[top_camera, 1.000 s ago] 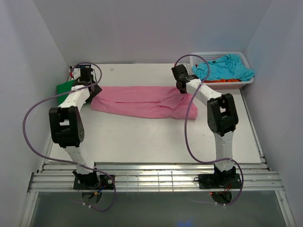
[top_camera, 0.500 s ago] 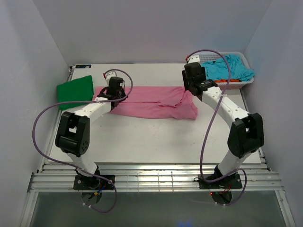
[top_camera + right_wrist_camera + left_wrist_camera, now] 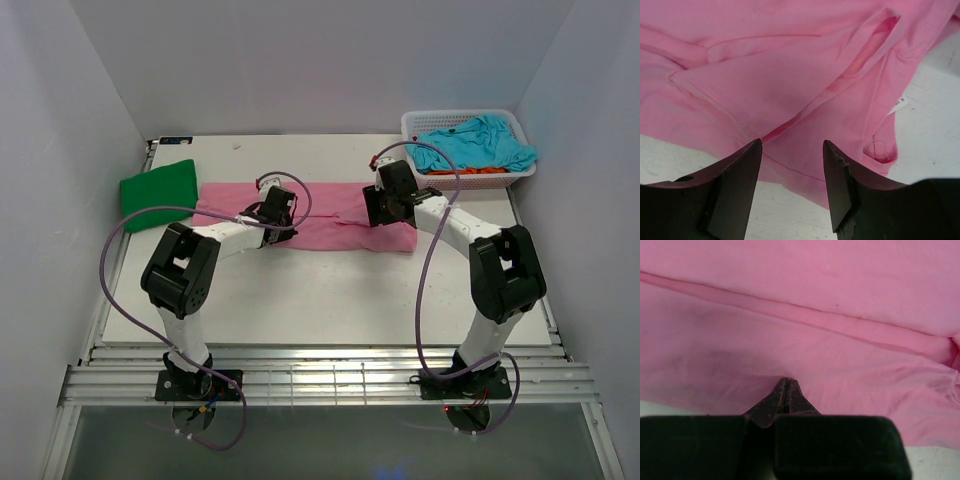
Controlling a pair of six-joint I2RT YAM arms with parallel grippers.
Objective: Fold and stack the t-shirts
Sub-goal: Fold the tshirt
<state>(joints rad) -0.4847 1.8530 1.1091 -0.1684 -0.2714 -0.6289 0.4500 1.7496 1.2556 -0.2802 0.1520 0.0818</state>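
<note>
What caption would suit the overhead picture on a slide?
Pink t-shirt laid out for folding, folded green t-shirt on its left, turquoise t-shirt waiting in the basket.

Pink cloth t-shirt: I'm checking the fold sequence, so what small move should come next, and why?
Probably lower the right tool and close it on the folded-in sleeve of the pink cloth t-shirt. It stands open over that sleeve, holding nothing, while the left tool is shut, apparently pinching the shirt's near edge. A fold likely needs both ends held.
</note>
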